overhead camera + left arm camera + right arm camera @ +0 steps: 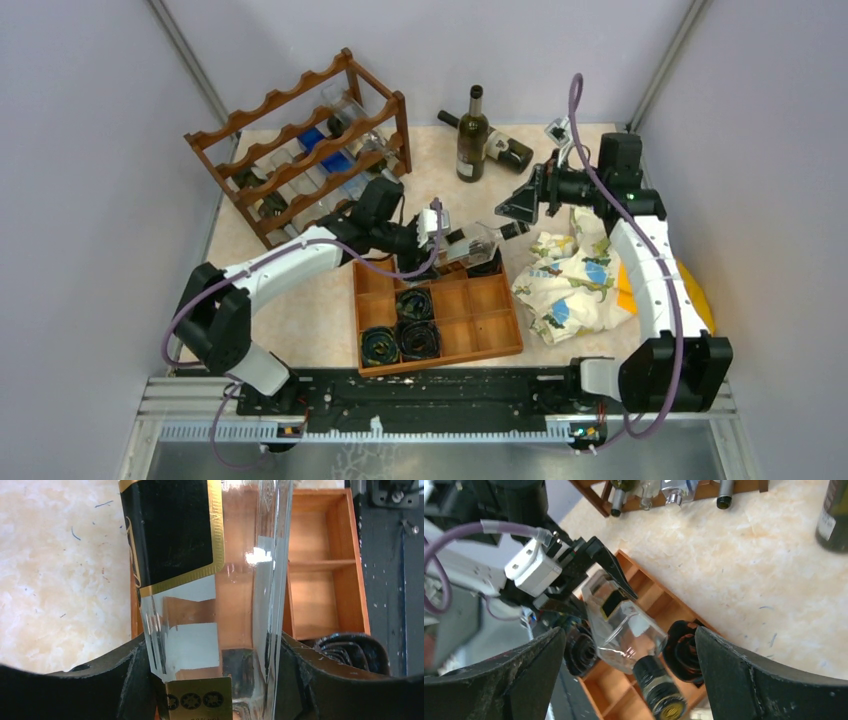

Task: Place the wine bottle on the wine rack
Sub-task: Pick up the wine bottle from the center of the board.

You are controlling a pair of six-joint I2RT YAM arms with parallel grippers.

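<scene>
We hold the clear bottle (478, 240) over the tray (500, 335).
Our left gripper (436, 238) clasps its body; our right gripper (522, 206) gapes wide at its neck, not touching.

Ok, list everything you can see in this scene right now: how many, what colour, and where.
table: one, beige marbled, under everything
wine rack: one, dark reddish-brown, back left
racked bottles: several, clear and dark, lying on the rack's rails
upright bottle: one, dark, back centre
lying bottle: one, dark, just behind the upright one
clear bottle: one, black and gold label, held over the tray
tray: one, orange-brown, front centre
rolls: at least three, black, in the tray's left compartments
cloth: one, white with blue and yellow print, right of the tray
yellow thing: one, partly hidden under the right arm
left gripper: shut on the clear bottle
right gripper: open, near the bottle's cap
</scene>
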